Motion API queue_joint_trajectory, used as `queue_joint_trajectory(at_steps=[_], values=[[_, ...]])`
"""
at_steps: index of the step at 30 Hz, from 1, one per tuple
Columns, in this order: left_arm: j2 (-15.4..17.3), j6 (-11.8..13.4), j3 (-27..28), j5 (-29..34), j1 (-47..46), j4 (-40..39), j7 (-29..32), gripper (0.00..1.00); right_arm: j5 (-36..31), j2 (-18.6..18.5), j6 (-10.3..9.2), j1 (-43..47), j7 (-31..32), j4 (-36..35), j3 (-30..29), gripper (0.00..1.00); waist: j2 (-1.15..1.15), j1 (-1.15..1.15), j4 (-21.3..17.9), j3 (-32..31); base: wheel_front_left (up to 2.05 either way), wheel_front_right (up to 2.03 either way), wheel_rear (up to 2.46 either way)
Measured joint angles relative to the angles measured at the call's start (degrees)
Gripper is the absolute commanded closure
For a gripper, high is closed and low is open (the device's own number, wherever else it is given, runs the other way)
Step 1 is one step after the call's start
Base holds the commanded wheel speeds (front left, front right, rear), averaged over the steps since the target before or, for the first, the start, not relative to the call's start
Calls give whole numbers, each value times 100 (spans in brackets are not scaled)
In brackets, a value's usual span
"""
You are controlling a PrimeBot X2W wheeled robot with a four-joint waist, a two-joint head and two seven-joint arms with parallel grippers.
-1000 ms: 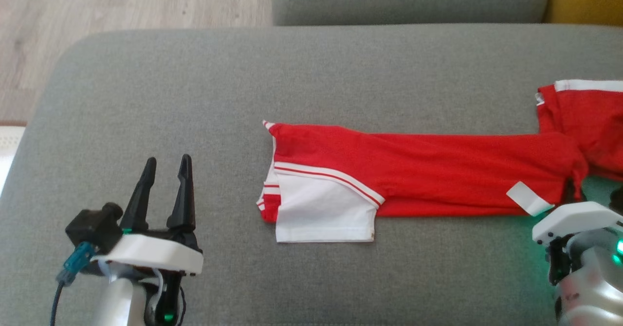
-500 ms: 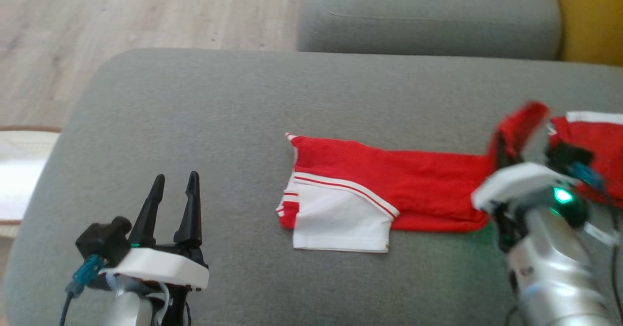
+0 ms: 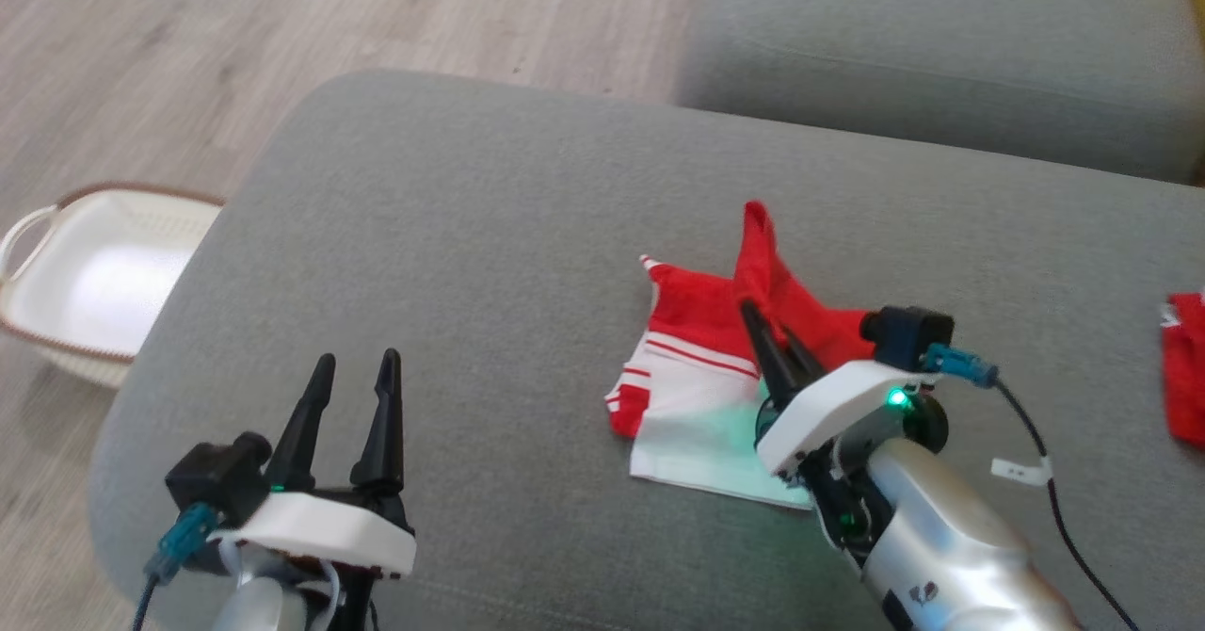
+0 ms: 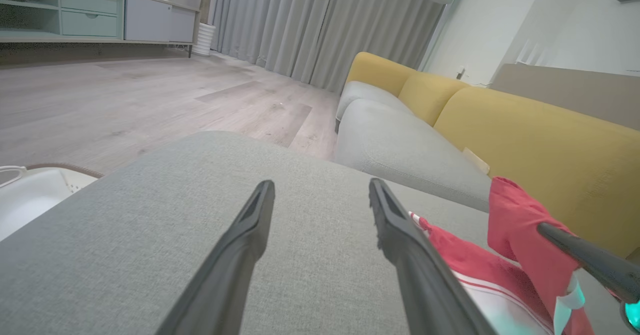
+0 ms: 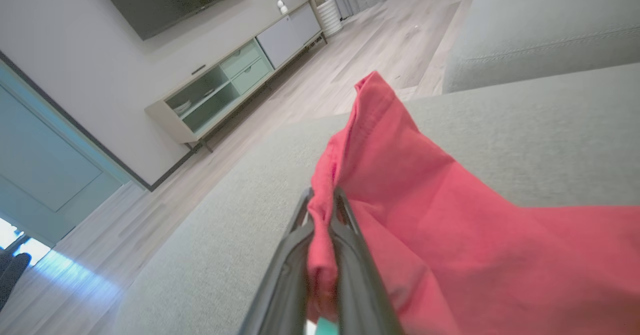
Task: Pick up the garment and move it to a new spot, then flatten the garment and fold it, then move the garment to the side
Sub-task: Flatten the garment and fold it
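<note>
The red garment (image 3: 697,315) with white sleeve and stripes lies on the grey cushion (image 3: 471,235), right of middle. My right gripper (image 3: 764,322) is shut on a red fold of it, and the pinched cloth stands up in a peak above the rest. In the right wrist view the closed fingers (image 5: 345,255) clamp the red garment (image 5: 425,200), which drapes away to the right. My left gripper (image 3: 353,372) stands open over bare cushion at the lower left, well apart from the cloth. In the left wrist view my left gripper (image 4: 320,195) has nothing between its fingers, and the garment (image 4: 515,225) lies to its right.
A white laundry basket (image 3: 56,235) sits on the wooden floor left of the cushion. Another red cloth (image 3: 1188,377) lies at the right edge. A second grey cushion (image 3: 941,47) lies behind, and a yellow sofa back (image 4: 525,130) beyond it.
The head camera has turned, shifting the scene right. My right gripper has carried the garment's red end leftward over the rest, toward the white sleeve. The left gripper has shifted a little sideways and stayed open.
</note>
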Motion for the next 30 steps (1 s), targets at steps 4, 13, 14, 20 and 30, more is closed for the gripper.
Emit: queue_joint_trajectory(at_steps=[4,13,14,20,30], values=[[1,0,-58,-2,-8,11,0,0,274,-2,0,-88,-101,354,358,100,0,0,193,115,0,0,0],[0,2,-136,-104,-110,20,0,0,985,-3,0,-492,-303,872,1137,100,0,0,469,438,0,0,0],[0,14,-145,-143,-139,19,0,0,1070,-3,0,-520,-333,915,1236,100,0,0,486,464,0,0,0],[0,25,-164,-180,-170,38,0,0,1682,-22,0,-541,-372,634,2007,0,0,0,465,523,0,0,0],[0,52,-70,-180,-170,15,0,0,2325,-19,0,-859,-465,296,2625,0,0,0,80,380,0,0,0]])
